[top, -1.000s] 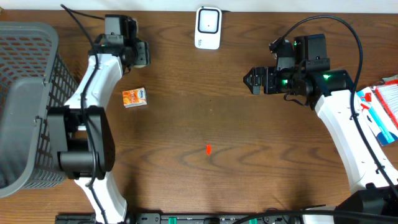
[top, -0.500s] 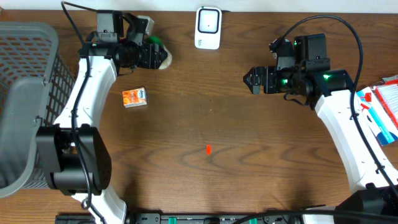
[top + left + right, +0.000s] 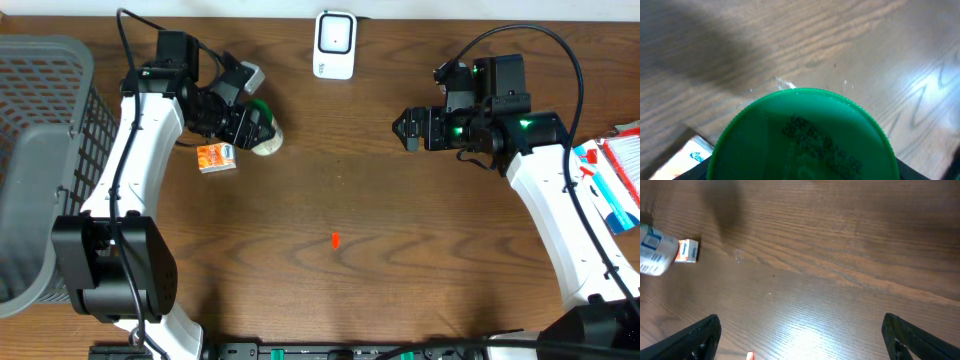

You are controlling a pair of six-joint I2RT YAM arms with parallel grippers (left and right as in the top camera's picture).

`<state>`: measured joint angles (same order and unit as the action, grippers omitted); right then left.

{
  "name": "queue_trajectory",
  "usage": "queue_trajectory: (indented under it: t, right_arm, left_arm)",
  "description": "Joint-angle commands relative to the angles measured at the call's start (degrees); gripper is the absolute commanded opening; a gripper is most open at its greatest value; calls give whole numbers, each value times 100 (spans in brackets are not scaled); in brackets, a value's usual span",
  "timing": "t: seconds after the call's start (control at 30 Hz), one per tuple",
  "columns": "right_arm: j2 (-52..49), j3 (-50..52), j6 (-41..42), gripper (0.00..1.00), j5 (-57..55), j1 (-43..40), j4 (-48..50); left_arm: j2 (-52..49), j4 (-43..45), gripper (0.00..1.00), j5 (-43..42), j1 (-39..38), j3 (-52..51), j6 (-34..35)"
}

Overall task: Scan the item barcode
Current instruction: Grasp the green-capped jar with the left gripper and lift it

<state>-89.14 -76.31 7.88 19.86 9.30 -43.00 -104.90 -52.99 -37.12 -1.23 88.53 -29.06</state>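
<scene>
Brown wood-grain worktop lies under both my arms. Nearest me, about the middle, is a small red mark. Further out, toward 10 o'clock, a small orange box lies flat. Just beside it, at its 1 o'clock, my left fingers are closed partway around the bottle, gripping its sides. Its green cap faces my left wrist camera and fills the lower half of that view, with a corner of the box showing at 8 o'clock. The bottle is held clear of the wood.

At about the same depth, toward 2 o'clock, my right fingers stand spread wide with nothing between them. They point toward 9 o'clock over bare wood, well apart from the bottle.

A grey basket fills the 9 o'clock edge, and some red, white and blue packs lie at the 3 o'clock edge. Farthest off, at 12 o'clock against the back edge, sits the white scanner.
</scene>
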Motion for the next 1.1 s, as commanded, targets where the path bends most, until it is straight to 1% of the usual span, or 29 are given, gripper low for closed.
queue_trajectory:
  t: [0.0,0.4,0.53,0.63,0.73,1.0,1.07]
  right_arm:
    - [-13,35,-131,99,-35,59,0]
    - [-13,35,-131,99,-35,59,17]
    - [-13,35,-129,99,-35,59,37]
    - [-13,35,-131,99,-39,52,39]
    - [-13,35,-131,99,-109,55,37]
    - [-13,35,-133,99,-188,55,39]
    - [-13,35,-133,99,-188,55,39]
  left_arm:
    - [160,-142,46,-52,4,52,-417]
    - [157,0,47,105,-42,52,-413]
    - [160,-4,46,-275,-208,52,-415]
    - [162,68,46,-868,-321,52,-420]
    - [162,173,46,-1794,-328,52,-463]
    - [162,407,46,-3926,-37,52,-522]
    - [162,496,46,-4568,66,52,-525]
